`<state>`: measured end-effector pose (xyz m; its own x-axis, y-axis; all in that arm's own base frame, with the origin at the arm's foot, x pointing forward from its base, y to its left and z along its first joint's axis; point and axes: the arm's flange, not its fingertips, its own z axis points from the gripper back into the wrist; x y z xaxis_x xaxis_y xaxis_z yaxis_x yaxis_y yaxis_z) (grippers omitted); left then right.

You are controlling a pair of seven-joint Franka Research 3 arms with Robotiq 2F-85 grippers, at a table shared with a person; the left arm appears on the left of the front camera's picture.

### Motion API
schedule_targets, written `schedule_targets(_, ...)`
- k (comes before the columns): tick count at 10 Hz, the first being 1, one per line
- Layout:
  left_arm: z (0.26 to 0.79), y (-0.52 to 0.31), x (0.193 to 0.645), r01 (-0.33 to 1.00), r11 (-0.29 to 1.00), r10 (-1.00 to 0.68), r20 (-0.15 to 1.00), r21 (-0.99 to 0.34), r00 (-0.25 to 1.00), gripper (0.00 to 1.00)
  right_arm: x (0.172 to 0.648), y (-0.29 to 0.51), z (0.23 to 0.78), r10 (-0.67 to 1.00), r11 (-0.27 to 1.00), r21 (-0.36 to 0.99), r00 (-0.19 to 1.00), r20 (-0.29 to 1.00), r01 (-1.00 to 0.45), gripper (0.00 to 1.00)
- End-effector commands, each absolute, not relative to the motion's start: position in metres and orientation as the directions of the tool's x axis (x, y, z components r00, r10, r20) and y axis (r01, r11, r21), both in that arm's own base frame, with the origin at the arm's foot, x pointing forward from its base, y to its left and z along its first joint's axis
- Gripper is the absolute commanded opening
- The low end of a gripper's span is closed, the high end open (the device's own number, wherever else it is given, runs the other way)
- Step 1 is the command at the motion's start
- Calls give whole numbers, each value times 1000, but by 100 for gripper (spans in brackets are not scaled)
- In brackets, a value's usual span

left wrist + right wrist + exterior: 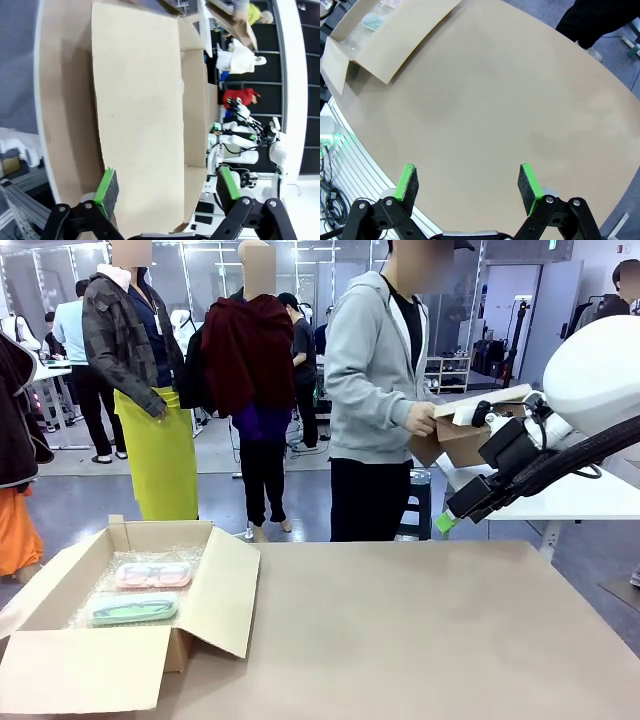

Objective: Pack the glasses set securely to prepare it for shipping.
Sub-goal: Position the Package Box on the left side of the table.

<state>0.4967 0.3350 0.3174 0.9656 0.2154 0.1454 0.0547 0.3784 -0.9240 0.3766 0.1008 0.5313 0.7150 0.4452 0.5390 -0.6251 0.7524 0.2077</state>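
The left claw (167,190) has its two green pads (106,186) wide apart and nothing sits between them. It hangs beside a big flat flap of the cardboard box (145,115) and points nearly level across it.

The right claw (469,182) is also spread wide and holds nothing. In its own view it points down at the bare tan counter (510,110), well away from the box at the far corner. In the front view the right arm comes in from the side, held up high above the counter, far from the box, with one green pad (445,523) showing at its tip.

The glasses set lies inside the box (130,640), on a crinkly clear bubble wrap sheet (110,585). The pink case (153,574) is see-through. The mint green case (132,609) lies just beside it, on the near side. Both lie flat, side by side.

The box flaps stand open all around the cases. A person in a grey hoodie (370,370) stands behind the counter, far from the box, with a hand (421,419) on another brown box.
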Motion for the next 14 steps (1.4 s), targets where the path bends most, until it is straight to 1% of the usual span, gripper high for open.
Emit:
schedule_targets(1, 379, 338, 495, 113, 552, 157, 237, -826, 959, 100, 378, 101, 530, 452, 753, 192, 706, 545, -630, 100)
schedule_targets(2, 422, 314, 489, 244, 605, 37, 333, -758, 942, 100, 378, 101, 530, 452, 753, 192, 706, 545, -630, 100)
schedule_targets(3, 458, 280, 482, 331, 699, -43, 424, -634, 904, 100, 378, 101, 530, 452, 753, 192, 706, 545, -630, 100)
schedule_targets(4, 483, 244, 473, 384, 752, -118, 464, -536, 878, 100, 378, 101, 530, 452, 753, 192, 706, 545, -630, 100)
schedule_targets(6, 520, 187, 463, 527, 789, -290, 567, -314, 771, 100, 378, 101, 530, 452, 753, 192, 706, 545, -630, 100)
schedule_targets(8, 544, 131, 444, 672, 731, -499, 577, -122, 647, 100, 378, 101, 530, 452, 753, 192, 706, 545, -630, 100)
schedule_targets(10, 558, 88, 418, 736, 676, -614, 565, 16, 551, 100, 378, 101, 530, 452, 753, 192, 706, 545, -630, 100)
schedule_targets(11, 564, 68, 402, 756, 652, -640, 574, 54, 511, 100, 378, 101, 530, 452, 753, 192, 706, 545, -630, 100)
schedule_targets(12, 566, 49, 385, 796, 602, -681, 566, 70, 465, 100, 378, 101, 530, 452, 753, 192, 706, 545, -630, 100)
schedule_targets(14, 565, 38, 371, 819, 571, -697, 559, 52, 450, 100, 378, 101, 530, 452, 753, 192, 706, 545, -630, 100)
